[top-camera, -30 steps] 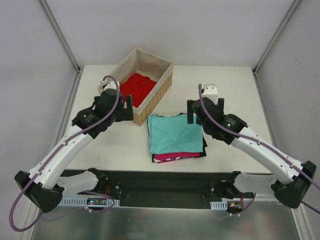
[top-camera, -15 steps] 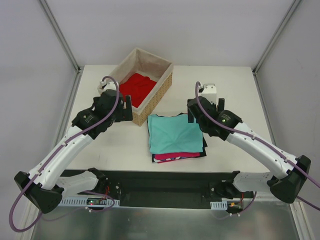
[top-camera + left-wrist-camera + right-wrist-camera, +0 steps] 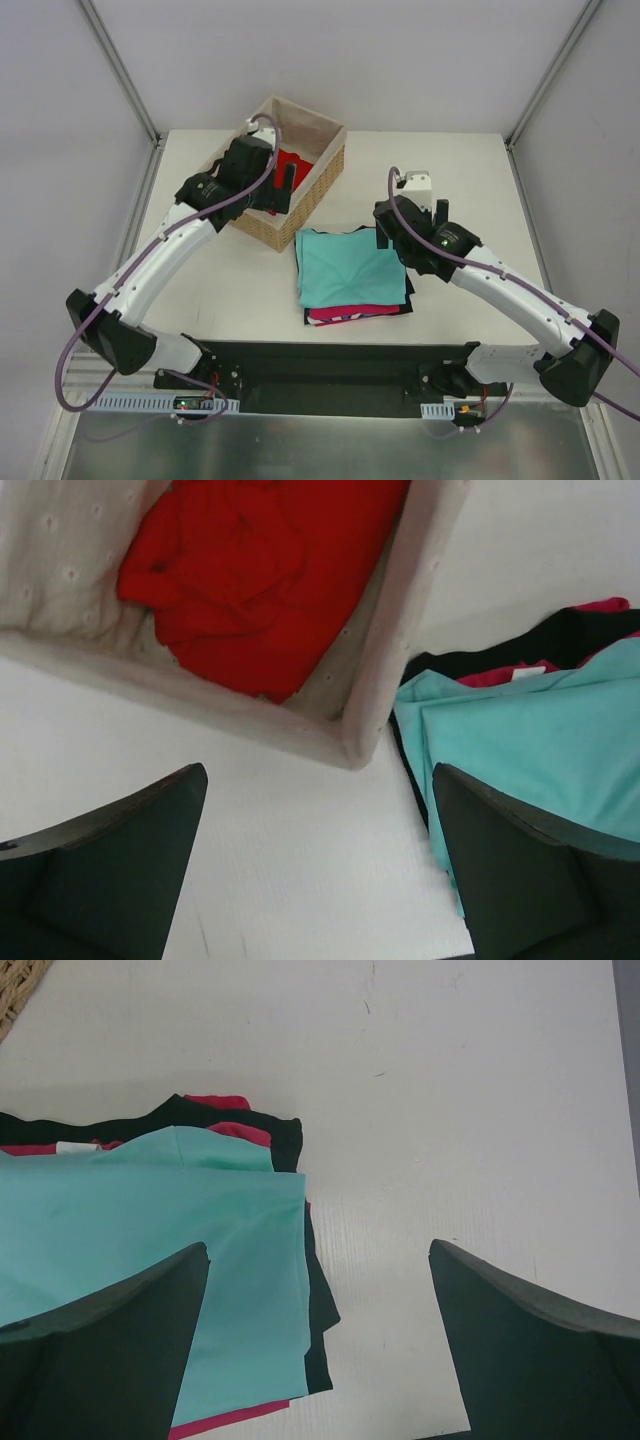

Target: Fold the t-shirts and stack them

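Observation:
A crumpled bright red t-shirt [image 3: 250,570] lies in the wicker basket [image 3: 400,630]; from above, the left arm hides most of this red t-shirt [image 3: 299,164]. My left gripper [image 3: 275,190] hovers open over the basket's near right corner, and in its wrist view the left gripper [image 3: 318,775] holds nothing. On the table is a folded stack with the teal t-shirt [image 3: 345,265] on top, the magenta one [image 3: 340,313] and the black one [image 3: 408,290] beneath. My right gripper [image 3: 411,225] is open above the stack's right edge [image 3: 318,1247], empty.
The basket [image 3: 300,125] stands at the table's back left, its corner close to the stack. White tabletop [image 3: 470,180] spreads right of the stack and also in front of the basket [image 3: 230,280]. Metal frame posts rise at the table's back corners.
My left arm has swung from beside the basket's left front up and over the basket, now covering part of the red t-shirt. The right arm shifted only slightly.

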You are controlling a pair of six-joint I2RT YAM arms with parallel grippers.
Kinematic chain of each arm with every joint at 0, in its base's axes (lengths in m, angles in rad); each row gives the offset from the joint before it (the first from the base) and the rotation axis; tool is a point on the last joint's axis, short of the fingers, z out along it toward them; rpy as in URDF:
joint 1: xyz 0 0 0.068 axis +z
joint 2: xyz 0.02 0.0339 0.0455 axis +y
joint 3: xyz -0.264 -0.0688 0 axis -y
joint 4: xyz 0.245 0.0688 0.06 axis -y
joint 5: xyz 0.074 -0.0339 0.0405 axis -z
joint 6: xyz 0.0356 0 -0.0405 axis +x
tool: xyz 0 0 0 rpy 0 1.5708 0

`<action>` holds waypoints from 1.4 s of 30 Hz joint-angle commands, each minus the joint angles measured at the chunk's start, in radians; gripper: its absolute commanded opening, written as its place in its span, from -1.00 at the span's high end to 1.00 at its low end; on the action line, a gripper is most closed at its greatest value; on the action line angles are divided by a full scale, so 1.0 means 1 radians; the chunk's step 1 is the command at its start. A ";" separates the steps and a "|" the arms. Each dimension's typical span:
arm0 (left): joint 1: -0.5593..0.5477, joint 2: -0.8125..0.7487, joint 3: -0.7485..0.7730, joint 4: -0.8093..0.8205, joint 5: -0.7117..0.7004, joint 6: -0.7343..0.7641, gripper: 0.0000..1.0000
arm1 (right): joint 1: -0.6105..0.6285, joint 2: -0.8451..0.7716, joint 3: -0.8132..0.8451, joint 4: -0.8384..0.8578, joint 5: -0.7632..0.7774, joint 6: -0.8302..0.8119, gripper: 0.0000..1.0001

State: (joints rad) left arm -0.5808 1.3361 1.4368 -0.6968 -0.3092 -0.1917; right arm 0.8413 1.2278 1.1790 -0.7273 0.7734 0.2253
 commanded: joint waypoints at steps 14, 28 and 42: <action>0.041 0.641 0.560 0.088 0.419 0.334 -0.79 | -0.008 -0.155 -0.090 0.026 0.024 -0.023 -0.93; 0.142 0.845 0.665 0.091 0.426 0.311 -0.38 | -0.016 -0.194 -0.121 0.029 0.004 -0.040 -0.93; 0.202 0.743 0.393 0.100 0.345 0.236 1.00 | -0.018 -0.205 -0.133 0.055 -0.054 -0.009 -0.93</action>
State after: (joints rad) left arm -0.4126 2.1166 1.9335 -0.5209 0.1181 0.0948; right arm 0.8288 1.0580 1.0489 -0.6983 0.7429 0.2012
